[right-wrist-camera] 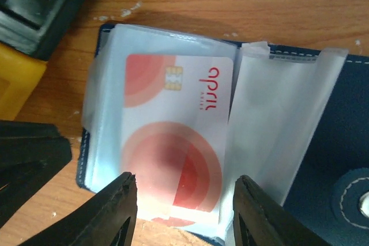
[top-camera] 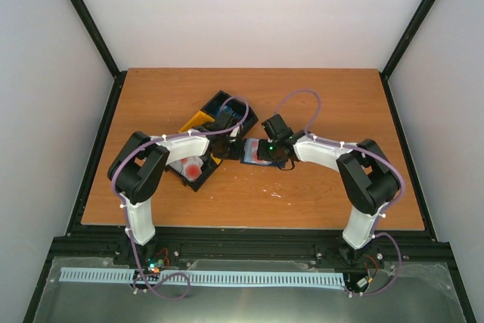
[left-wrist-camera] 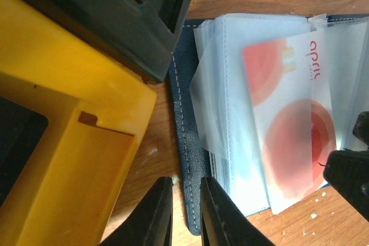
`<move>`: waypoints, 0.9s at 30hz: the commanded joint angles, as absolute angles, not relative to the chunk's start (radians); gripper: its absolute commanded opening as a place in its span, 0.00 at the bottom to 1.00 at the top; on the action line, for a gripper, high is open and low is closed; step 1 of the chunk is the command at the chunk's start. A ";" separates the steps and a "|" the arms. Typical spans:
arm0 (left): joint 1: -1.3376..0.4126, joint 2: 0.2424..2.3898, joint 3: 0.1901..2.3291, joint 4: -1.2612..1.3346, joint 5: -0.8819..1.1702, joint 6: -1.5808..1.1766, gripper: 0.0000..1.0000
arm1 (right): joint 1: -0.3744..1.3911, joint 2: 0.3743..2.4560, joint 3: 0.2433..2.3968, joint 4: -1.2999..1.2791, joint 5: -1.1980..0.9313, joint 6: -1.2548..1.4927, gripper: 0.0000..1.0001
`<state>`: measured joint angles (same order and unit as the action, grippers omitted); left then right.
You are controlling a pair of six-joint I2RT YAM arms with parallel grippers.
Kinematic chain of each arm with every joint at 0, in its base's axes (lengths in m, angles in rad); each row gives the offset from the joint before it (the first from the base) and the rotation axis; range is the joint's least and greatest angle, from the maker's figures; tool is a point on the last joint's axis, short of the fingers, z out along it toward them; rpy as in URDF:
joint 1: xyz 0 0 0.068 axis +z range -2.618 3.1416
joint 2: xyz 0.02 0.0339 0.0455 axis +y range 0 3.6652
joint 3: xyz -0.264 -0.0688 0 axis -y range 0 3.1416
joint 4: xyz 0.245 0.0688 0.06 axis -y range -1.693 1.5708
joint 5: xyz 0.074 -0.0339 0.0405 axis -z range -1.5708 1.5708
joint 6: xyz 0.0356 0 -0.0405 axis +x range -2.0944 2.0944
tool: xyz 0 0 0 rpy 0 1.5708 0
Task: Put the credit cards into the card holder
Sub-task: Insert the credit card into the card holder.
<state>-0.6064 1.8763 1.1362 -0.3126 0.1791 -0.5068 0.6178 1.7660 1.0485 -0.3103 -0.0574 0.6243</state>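
The card holder (top-camera: 255, 153) lies open on the table between both grippers, its navy cover (right-wrist-camera: 340, 142) spread right and clear sleeves fanned over it. A white credit card with red circles (right-wrist-camera: 173, 119) sits in the top sleeve, its lower end showing past the sleeve's edge. My right gripper (right-wrist-camera: 184, 211) is open, one finger on each side of that card's lower end. My left gripper (left-wrist-camera: 185, 211) is nearly closed, with the navy cover's edge (left-wrist-camera: 184, 113) between its fingers. The card (left-wrist-camera: 294, 131) shows through the sleeves there too. More cards (top-camera: 193, 168) lie in the tray.
The black-and-yellow tray (top-camera: 198, 120) stands just left of the card holder, its yellow wall (left-wrist-camera: 69, 142) close beside my left fingers and its black corner (right-wrist-camera: 34, 4) near the holder's far left. Bare wooden table (top-camera: 318, 194) lies in front.
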 commanded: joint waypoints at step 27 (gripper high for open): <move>-0.604 1.943 1.173 -0.318 0.234 -0.476 0.12 | 0.590 1.838 1.047 -0.169 -0.223 0.766 0.48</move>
